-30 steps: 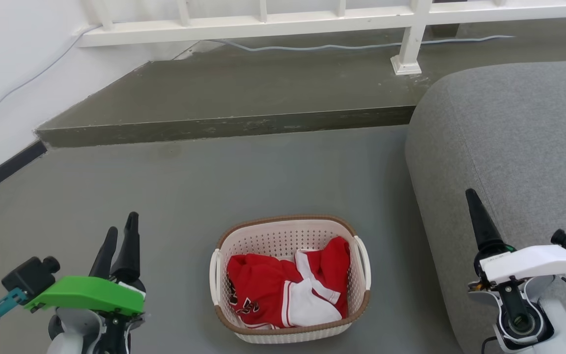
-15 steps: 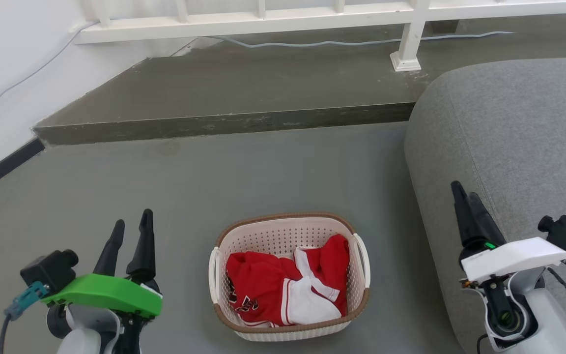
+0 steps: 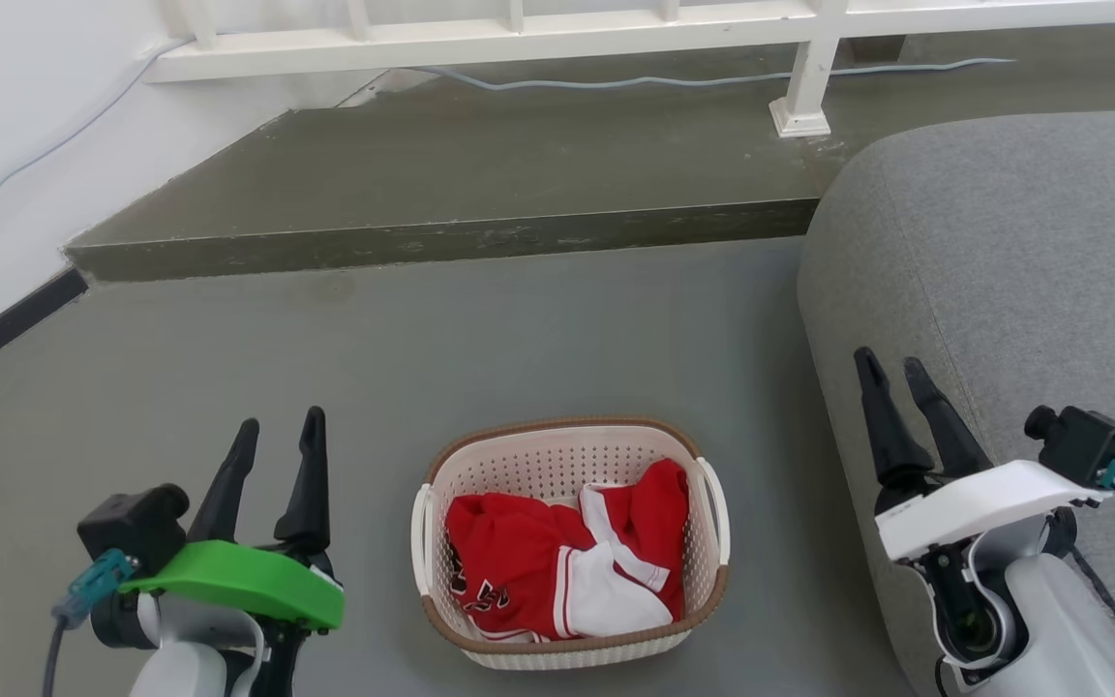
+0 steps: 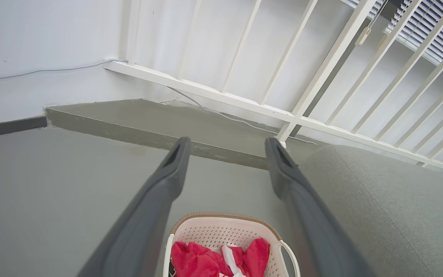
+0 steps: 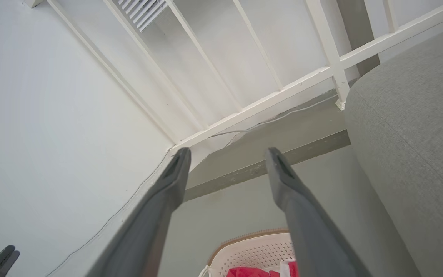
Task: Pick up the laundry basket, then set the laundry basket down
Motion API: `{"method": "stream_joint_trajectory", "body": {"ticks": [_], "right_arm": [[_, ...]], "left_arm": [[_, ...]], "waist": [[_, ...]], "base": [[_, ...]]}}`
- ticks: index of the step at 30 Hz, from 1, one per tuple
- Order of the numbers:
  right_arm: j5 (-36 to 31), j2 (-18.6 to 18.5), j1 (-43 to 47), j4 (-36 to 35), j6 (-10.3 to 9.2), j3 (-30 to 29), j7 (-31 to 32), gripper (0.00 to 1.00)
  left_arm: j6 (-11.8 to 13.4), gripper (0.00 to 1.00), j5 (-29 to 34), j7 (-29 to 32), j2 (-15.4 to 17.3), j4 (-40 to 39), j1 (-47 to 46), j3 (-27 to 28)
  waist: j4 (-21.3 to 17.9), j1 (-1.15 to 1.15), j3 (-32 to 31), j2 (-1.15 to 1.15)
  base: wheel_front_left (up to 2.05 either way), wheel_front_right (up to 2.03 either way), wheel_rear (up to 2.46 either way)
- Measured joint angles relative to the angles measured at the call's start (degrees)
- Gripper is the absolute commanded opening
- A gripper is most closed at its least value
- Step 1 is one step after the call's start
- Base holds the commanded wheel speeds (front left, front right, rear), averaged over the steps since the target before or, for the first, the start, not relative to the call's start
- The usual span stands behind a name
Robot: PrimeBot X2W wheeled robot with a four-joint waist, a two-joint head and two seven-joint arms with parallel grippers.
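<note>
The laundry basket [image 3: 557, 463] is cream-white and perforated, with a brown rim band and white side handles. It stands on the grey floor and holds red and white clothes [image 3: 557, 571]. My left gripper [image 3: 279, 433] hangs open to the basket's left, apart from it. On the basket's right, my right gripper [image 3: 891, 363] is open too, in front of the sofa. The left wrist view has the basket [image 4: 221, 232] low between the left gripper's fingers [image 4: 226, 148]. In the right wrist view the basket's rim [image 5: 252, 240] sits at the bottom between the right gripper's fingers [image 5: 227, 156].
A grey sofa [image 3: 1012, 252] fills the right side, close to the basket. A raised concrete step [image 3: 441, 242] runs across behind it, with a white railing [image 3: 616, 34] and a cable [image 3: 674, 79] beyond. A white wall [image 3: 6, 145] closes the left.
Both grippers have moved inward toward the basket and a little forward. Each gripper's fingers still stand wide apart. The basket has not moved.
</note>
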Motion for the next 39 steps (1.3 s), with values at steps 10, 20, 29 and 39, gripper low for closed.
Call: {"method": "stream_joint_trajectory", "body": {"ticks": [10, 20, 29, 39], "right_arm": [[-7.56, 0.24, 0.00, -0.25, -0.01, 0.57, -1.82, 1.00], [-15.03, 0.51, -0.01, -0.22, -1.24, 0.51, -3.38, 1.00], [-18.66, 1.23, -0.01, -0.16, -1.59, -0.13, -4.53, 1.00], [-19.17, 1.76, -0.01, -0.12, -1.51, -1.29, -4.54, 1.00]], "left_arm": [[0.00, 1.00, 6.94, -1.97, -0.09, -0.86, -0.02, -0.62], [0.00, 1.00, 13.61, -3.76, -0.11, -1.65, -0.05, -1.45], [-0.01, 1.00, 16.19, -4.74, -0.13, -1.81, -0.16, -1.29], [-0.19, 1.00, 15.33, -4.74, -0.19, -1.68, -0.17, -0.76]], "waist": [[0.08, 0.00, 0.03, 0.00], [0.05, 0.00, 0.27, 0.00], [-0.06, 0.00, 0.46, 0.00], [-0.25, 0.00, 0.60, 0.00]], "base": [[0.00, 0.00, 0.00], [0.00, 0.00, 0.00], [0.00, 0.00, 0.00], [0.00, 0.00, 0.00]]}}
